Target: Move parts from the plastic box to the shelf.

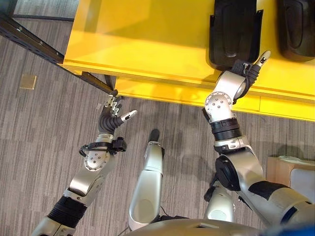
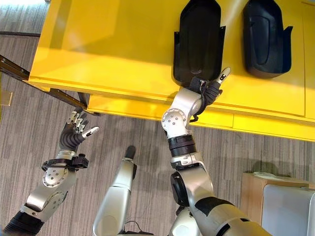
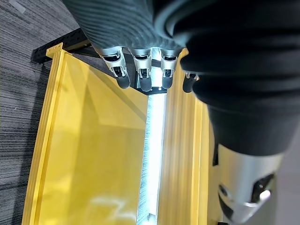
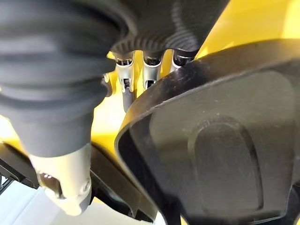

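A long black moulded part (image 1: 234, 32) (image 2: 199, 39) lies on the yellow shelf (image 1: 147, 39) (image 2: 113, 49). My right hand (image 1: 246, 71) (image 2: 206, 88) is at its near end, by the shelf's front edge. In the right wrist view this hand (image 4: 56, 56) reaches in behind the black part (image 4: 211, 150), with its fingers spread open. A second black part (image 1: 298, 27) (image 2: 268, 37) lies further right on the shelf. My left hand (image 1: 113, 115) (image 2: 74, 130) hangs open and empty above the floor just in front of the shelf (image 3: 93, 154), its fingers (image 3: 140, 70) relaxed.
A black perforated frame rail (image 1: 29, 42) runs along the shelf's left side. A light wooden box with a grey insert (image 1: 290, 172) (image 2: 266, 191) stands on the floor at lower right. A small tan square (image 1: 28, 81) lies on the grey carpet at left.
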You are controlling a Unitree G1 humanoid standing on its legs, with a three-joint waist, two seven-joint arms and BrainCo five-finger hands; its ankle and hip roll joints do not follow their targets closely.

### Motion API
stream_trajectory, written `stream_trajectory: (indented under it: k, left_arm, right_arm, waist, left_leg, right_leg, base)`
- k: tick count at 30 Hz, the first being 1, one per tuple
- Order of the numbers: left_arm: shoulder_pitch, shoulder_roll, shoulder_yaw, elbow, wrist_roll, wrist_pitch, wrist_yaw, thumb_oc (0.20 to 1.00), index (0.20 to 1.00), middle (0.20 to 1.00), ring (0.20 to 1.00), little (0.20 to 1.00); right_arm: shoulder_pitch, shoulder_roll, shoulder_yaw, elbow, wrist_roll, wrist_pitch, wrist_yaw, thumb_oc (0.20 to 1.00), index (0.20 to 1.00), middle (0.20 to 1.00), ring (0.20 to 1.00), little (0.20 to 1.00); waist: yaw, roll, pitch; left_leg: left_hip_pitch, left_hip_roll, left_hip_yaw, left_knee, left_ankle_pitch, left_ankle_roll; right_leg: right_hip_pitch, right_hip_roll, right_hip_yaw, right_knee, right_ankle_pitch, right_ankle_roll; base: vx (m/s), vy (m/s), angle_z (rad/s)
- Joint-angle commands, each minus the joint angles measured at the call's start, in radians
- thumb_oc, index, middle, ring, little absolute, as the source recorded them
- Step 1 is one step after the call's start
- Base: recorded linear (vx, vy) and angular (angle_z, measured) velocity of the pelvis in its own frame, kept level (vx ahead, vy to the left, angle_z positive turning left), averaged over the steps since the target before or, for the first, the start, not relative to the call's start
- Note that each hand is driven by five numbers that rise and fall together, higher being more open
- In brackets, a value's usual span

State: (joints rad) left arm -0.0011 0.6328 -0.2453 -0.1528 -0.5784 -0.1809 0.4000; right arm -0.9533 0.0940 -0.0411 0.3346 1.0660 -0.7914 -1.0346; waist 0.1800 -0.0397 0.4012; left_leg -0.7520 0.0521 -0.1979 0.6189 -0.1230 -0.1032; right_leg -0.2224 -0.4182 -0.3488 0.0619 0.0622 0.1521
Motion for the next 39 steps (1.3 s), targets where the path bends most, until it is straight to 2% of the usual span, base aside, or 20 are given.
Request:
stream_trajectory:
  k: [1, 4, 5, 6, 8, 9, 10, 11, 15, 27, 29, 34, 39]
  left_arm:
    - [-0.007, -0.024, 0.045, -0.083, -0.004, -0.056, 0.015, 1.0, 1.0, 1.0, 1.0, 1.0]
    - [-0.001, -0.025, 0.064, -0.096, 0.0, -0.056, 0.018, 1.0, 1.0, 1.0, 1.0, 1.0]
    - [-0.001, -0.024, 0.072, -0.1, 0.006, -0.056, 0.013, 1.0, 1.0, 1.0, 1.0, 1.0]
    - [0.001, -0.022, 0.08, -0.103, 0.009, -0.057, 0.01, 1.0, 1.0, 1.0, 1.0, 1.0]
    - [0.014, -0.018, 0.094, -0.109, 0.015, -0.06, 0.003, 1.0, 1.0, 1.0, 1.0, 1.0]
    - [0.027, -0.014, 0.107, -0.111, 0.023, -0.063, -0.002, 1.0, 1.0, 1.0, 1.0, 1.0]
    - [0.026, -0.013, 0.108, -0.112, 0.023, -0.064, -0.003, 1.0, 1.0, 1.0, 1.0, 1.0]
    - [0.027, -0.014, 0.113, -0.11, 0.024, -0.069, -0.005, 1.0, 1.0, 1.0, 1.0, 1.0]
    - [0.026, -0.025, 0.125, -0.113, 0.036, -0.081, -0.006, 1.0, 1.0, 1.0, 1.0, 1.0]
    - [0.03, -0.033, 0.12, -0.11, 0.057, -0.084, -0.005, 1.0, 1.0, 1.0, 1.0, 1.0]
    - [0.032, -0.031, 0.114, -0.122, 0.085, -0.091, -0.001, 1.0, 1.0, 1.0, 1.0, 1.0]
    - [0.02, -0.034, 0.101, -0.135, 0.141, -0.097, 0.012, 1.0, 1.0, 1.0, 1.0, 1.0]
    - [-0.016, -0.025, 0.086, -0.144, 0.215, -0.111, 0.021, 1.0, 1.0, 1.0, 1.0, 1.0]
  right_arm:
    - [-0.016, -0.1, 0.008, -0.12, -0.112, 0.018, 0.012, 1.0, 1.0, 1.0, 1.0, 1.0]
    - [0.008, -0.122, 0.055, -0.231, -0.178, 0.043, 0.032, 1.0, 1.0, 1.0, 1.0, 1.0]
    - [0.02, -0.15, 0.086, -0.288, -0.223, 0.074, 0.059, 1.0, 1.0, 1.0, 1.0, 1.0]
    - [0.023, -0.168, 0.106, -0.321, -0.258, 0.094, 0.075, 1.0, 1.0, 1.0, 1.0, 1.0]
    - [0.031, -0.2, 0.145, -0.387, -0.322, 0.136, 0.111, 1.0, 1.0, 1.0, 1.0, 1.0]
    - [0.041, -0.215, 0.186, -0.425, -0.365, 0.162, 0.15, 1.0, 1.0, 1.0, 1.0, 1.0]
    - [0.04, -0.224, 0.193, -0.434, -0.382, 0.173, 0.161, 1.0, 1.0, 1.0, 1.0, 1.0]
    - [0.042, -0.232, 0.199, -0.446, -0.397, 0.181, 0.182, 1.0, 1.0, 1.0, 1.0, 1.0]
    - [0.049, -0.254, 0.207, -0.502, -0.442, 0.182, 0.213, 1.0, 1.0, 1.0, 1.0, 1.0]
    - [0.087, -0.247, 0.198, -0.63, -0.53, 0.184, 0.195, 1.0, 1.0, 1.0, 1.0, 1.0]
    - [0.138, -0.225, 0.234, -0.69, -0.559, 0.185, 0.209, 1.0, 1.0, 1.0, 1.0, 1.0]
    - [0.276, -0.192, 0.263, -0.698, -0.538, 0.183, 0.227, 1.0, 1.0, 1.0, 1.0, 1.0]
    - [0.388, -0.22, 0.271, -0.688, -0.515, 0.194, 0.283, 1.0, 1.0, 1.0, 1.0, 1.0]
  waist:
    - [0.028, 0.051, 0.055]
    - [0.024, 0.048, 0.057]
    - [0.021, 0.047, 0.061]
    - [0.02, 0.045, 0.061]
    - [0.017, 0.041, 0.061]
    - [0.014, 0.035, 0.056]
    - [0.014, 0.036, 0.06]
    - [0.013, 0.035, 0.061]
    - [0.008, 0.034, 0.061]
    - [-0.002, 0.035, 0.064]
    - [-0.013, 0.032, 0.067]
    - [-0.037, 0.025, 0.07]
    - [-0.058, 0.016, 0.071]
  left_leg:
    - [0.148, 0.007, 0.07, -0.217, 0.025, 0.054]
    - [0.146, 0.008, 0.073, -0.215, 0.025, 0.055]
    - [0.135, 0.004, 0.078, -0.218, 0.054, 0.063]
    - [0.135, 0.004, 0.079, -0.22, 0.055, 0.063]
    - [0.137, 0.005, 0.082, -0.22, 0.056, 0.064]
    - [0.148, 0.011, 0.079, -0.217, 0.031, 0.058]
    - [0.138, 0.008, 0.082, -0.219, 0.057, 0.065]
    - [0.139, 0.009, 0.082, -0.218, 0.057, 0.066]
    - [0.134, 0.008, 0.082, -0.217, 0.058, 0.067]
    - [0.132, 0.013, 0.084, -0.212, 0.058, 0.068]
    - [0.134, 0.016, 0.088, -0.211, 0.059, 0.068]
    - [0.139, 0.025, 0.094, -0.208, 0.059, 0.067]
    - [0.144, 0.037, 0.097, -0.206, 0.062, 0.062]
  right_leg:
    - [0.049, 0.018, 0.024, 0.166, -0.11, 0.03]
    - [0.043, 0.018, 0.03, 0.171, -0.111, 0.028]
    - [0.032, 0.014, 0.025, 0.168, -0.091, 0.021]
    - [0.031, 0.015, 0.025, 0.169, -0.092, 0.021]
    - [0.029, 0.016, 0.029, 0.17, -0.093, 0.02]
    - [0.033, 0.02, 0.039, 0.177, -0.113, 0.024]
    - [0.025, 0.017, 0.033, 0.176, -0.095, 0.019]
    - [0.024, 0.017, 0.033, 0.178, -0.096, 0.019]
    - [0.02, 0.017, 0.035, 0.183, -0.097, 0.018]
    - [0.011, 0.019, 0.041, 0.19, -0.101, 0.018]
    - [0.007, 0.021, 0.049, 0.191, -0.102, 0.016]
    - [0.0, 0.023, 0.058, 0.202, -0.107, 0.015]
    - [-0.006, 0.028, 0.065, 0.211, -0.114, 0.014]
  base:
    - [-0.02, 0.012, -0.03]
    - [-0.03, 0.021, -0.04]
    - [-0.08, 0.042, -0.01]
    - [-0.08, 0.043, -0.03]
    - [0.04, -0.013, -0.02]
    - [0.0, 0.0, 0.0]
    - [0.01, 0.003, -0.05]
    - [-0.07, 0.036, -0.08]
    - [0.0, 0.002, -0.03]
    - [0.0, 0.0, 0.0]
    - [-0.03, 0.011, -0.02]
    - [-0.01, 0.001, -0.01]
    - [-0.03, -0.012, -0.11]
